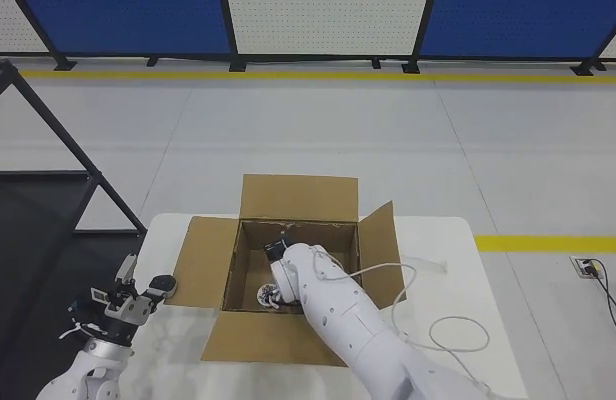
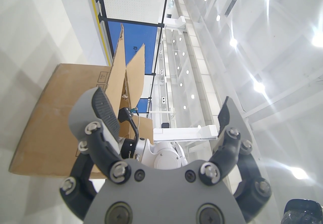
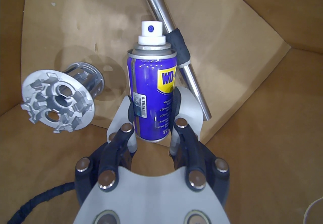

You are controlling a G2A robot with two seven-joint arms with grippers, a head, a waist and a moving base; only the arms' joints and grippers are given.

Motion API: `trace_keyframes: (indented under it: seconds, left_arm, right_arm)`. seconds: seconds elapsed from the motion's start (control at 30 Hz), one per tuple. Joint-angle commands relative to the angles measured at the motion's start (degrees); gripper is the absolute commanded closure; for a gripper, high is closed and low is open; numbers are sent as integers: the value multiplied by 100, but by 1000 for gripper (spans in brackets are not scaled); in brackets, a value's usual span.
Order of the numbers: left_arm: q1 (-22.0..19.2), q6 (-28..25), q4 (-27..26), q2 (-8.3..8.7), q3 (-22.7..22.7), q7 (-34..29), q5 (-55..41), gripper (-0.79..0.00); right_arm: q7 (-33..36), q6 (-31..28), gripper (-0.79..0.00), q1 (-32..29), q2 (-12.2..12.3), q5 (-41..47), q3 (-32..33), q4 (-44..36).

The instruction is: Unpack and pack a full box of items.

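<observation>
R gripper [image 3: 154,105] sits nearest the lens, deep in the box [image 1: 298,195], fingers clamped on the lower body of the blue spray can [image 3: 149,76]. The pads [image 3: 131,109] pinch across the round sides just above the base. That prob. keeps the white nozzle untouched, so no accidental spray, and leaves the can's length in sight. Can't tell if the can rests on cardboard or is already lifted.

Just beside the can lies a metal rod [image 3: 156,3] w/ a black foam wrap [image 3: 178,40] level w/ the can's shoulder; contact btwn them isn't clear. A grey flanged hub [image 3: 58,101] lies apart from the can on its other side. Seen from above, the hub [image 1: 270,295] is at approx. 7 o'clock inside the box, and the R arm comes in over the rim from 5 o'clock.

All four flaps are open at 12, 3, 6 and 9 o'clock, likely so an arm can get in w/out snagging. The box is mid-table [image 1: 448,260].

L gripper [image 2: 164,102] is spread wide, holding nothing, outside the box at approx. 8 o'clock [image 1: 148,290]. Its wrist cam sees the box's outer wall [image 2: 58,114] and the ceiling. Prob. parked there to give the R arm room.

Judgement: unpacking stage, w/ several items left inside. The rod so close to the can could get dragged on the lift.
</observation>
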Motion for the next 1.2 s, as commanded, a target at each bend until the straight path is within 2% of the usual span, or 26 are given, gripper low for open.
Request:
trace_keyframes:
  seconds: [0.0, 0.33, 0.7, 0.97, 1.17]
  left_arm:
    - [3, -11, 1, -1, 1, -7, -6, -785]
    - [-27, -13, -5, -5, 74, -55, 53, -785]
    - [-102, 25, -21, -3, 135, -91, 146, -785]
    - [-155, 70, -22, -1, 172, -77, 210, -785]
    - [-188, 97, -26, -4, 231, -49, 268, -785]
  right_arm:
    - [-66, -30, 0, 34, 15, 42, 51, 28]
    - [-559, -377, 0, 168, 174, 343, 367, 8]
    - [-1013, -929, 0, 175, 549, 503, 712, -141]
    - [-1160, -1802, 0, -27, 998, 509, 1002, -543]
    - [-1021, -2164, 0, -497, 1511, 289, 1343, -1663]
